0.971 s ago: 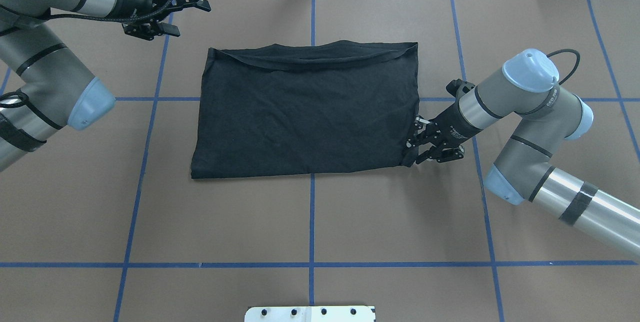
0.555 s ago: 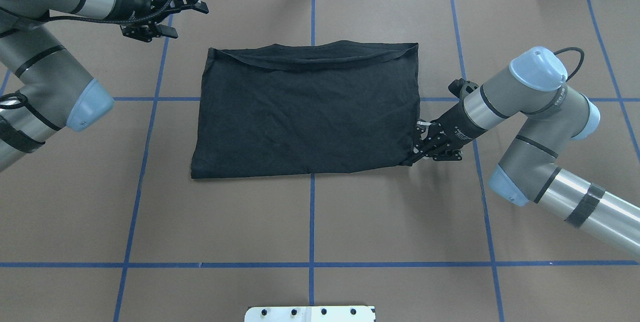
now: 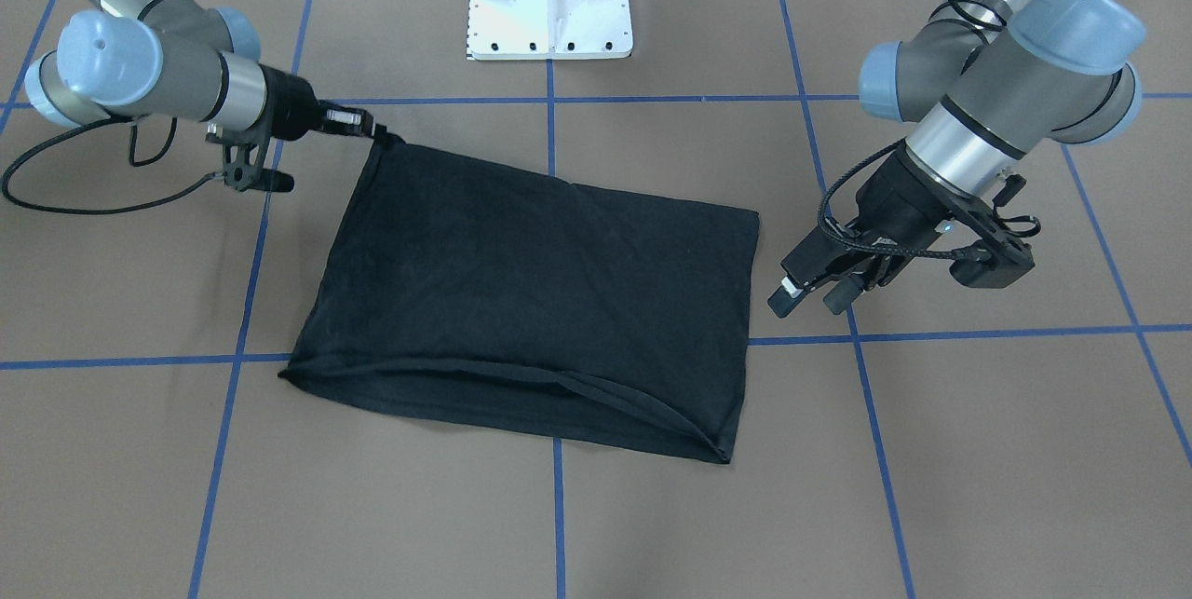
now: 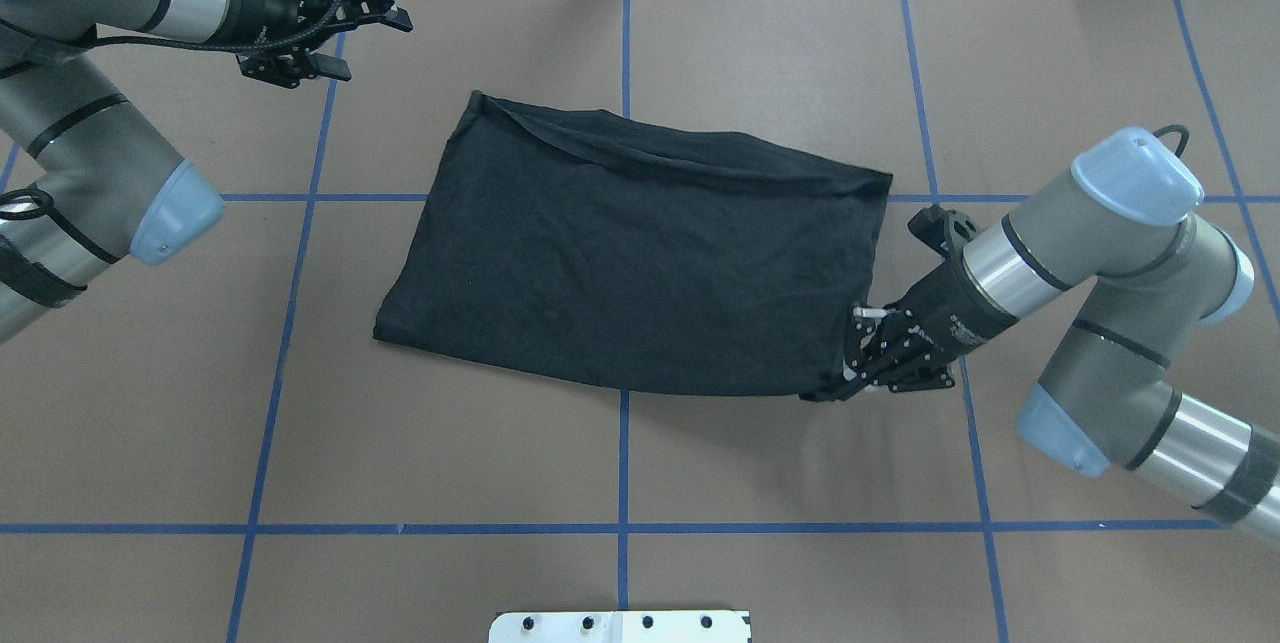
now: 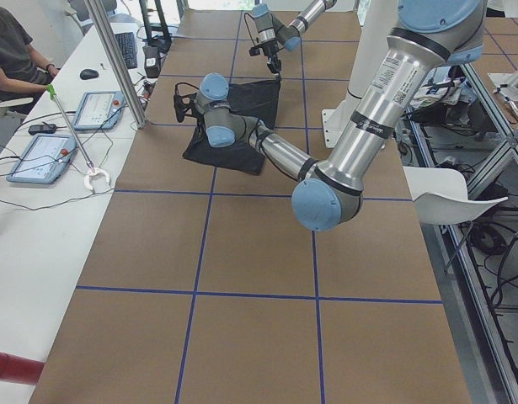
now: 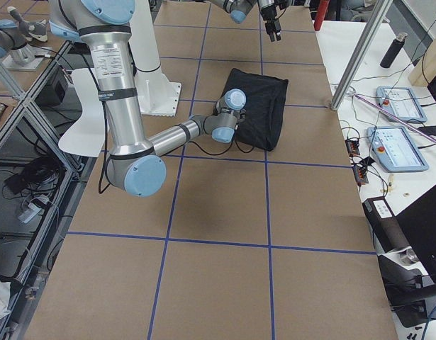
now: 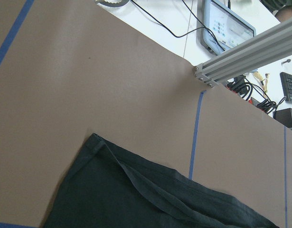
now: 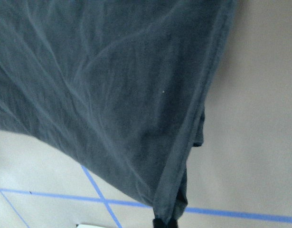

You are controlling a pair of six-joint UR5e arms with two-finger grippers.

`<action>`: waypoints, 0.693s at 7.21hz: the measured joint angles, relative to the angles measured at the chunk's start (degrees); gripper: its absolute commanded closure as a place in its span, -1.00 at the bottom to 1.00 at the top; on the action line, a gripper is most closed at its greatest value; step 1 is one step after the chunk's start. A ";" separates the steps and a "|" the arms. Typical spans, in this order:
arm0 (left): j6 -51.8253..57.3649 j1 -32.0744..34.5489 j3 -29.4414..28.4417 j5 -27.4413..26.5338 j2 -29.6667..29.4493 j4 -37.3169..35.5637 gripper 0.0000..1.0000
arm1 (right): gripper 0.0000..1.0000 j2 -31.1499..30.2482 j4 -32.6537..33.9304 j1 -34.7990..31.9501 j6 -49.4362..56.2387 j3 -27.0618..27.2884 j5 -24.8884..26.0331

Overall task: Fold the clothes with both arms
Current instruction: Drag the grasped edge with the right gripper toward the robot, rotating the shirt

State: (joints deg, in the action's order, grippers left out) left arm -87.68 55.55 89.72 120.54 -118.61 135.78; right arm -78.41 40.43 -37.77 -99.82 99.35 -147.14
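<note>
Seen from overhead, the left gripper (image 4: pixel 365 45) sits at the far left of the brown table (image 4: pixel 800 53). Its two black fingers stand well apart with nothing between them. The front-facing view shows the same gripper (image 3: pixel 806 303) spread wide, tips angled down toward the surface, near the black T-shirt (image 4: pixel 640 253) but clear of its edge. Those tips do not touch the table. The T-shirt lies in the middle of the table, folded into a rough rectangle and flat apart from light wrinkles. It is turned askew to the blue tape lines (image 4: pixel 625 443), across the central one, with a doubled band of cloth running along its far edge. The left wrist camera looks down on that banded far corner (image 7: pixel 96 142). At the right, the right gripper (image 4: pixel 838 383) is raised above the table, its fingers closed tight on the T-shirt's corner nearest the robot on that side. From the front the cloth (image 3: pixel 531 301) is drawn to a point that ends in this gripper (image 3: pixel 372 131). The right wrist camera shows the hemmed edge (image 8: pixel 183 156) narrowing down to the pinching tips at the bottom of the view.
</note>
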 measured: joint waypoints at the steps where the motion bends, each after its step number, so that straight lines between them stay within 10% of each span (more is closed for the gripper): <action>1: -0.04 0.00 0.04 0.02 0.02 0.01 -1.00 | 1.00 0.30 0.00 5.03 -2.02 2.26 -0.04; 4: -0.13 0.00 0.04 0.05 0.17 0.01 -1.00 | 0.84 8.83 0.25 20.03 -11.93 3.59 5.51; 5: 0.01 -0.02 -0.14 0.07 0.59 0.09 -1.00 | -0.97 10.40 0.55 21.76 -13.27 3.64 6.61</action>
State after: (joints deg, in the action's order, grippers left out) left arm -87.67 55.52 89.58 120.61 -118.02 135.87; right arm -68.01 40.98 -16.01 -113.08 102.99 -140.53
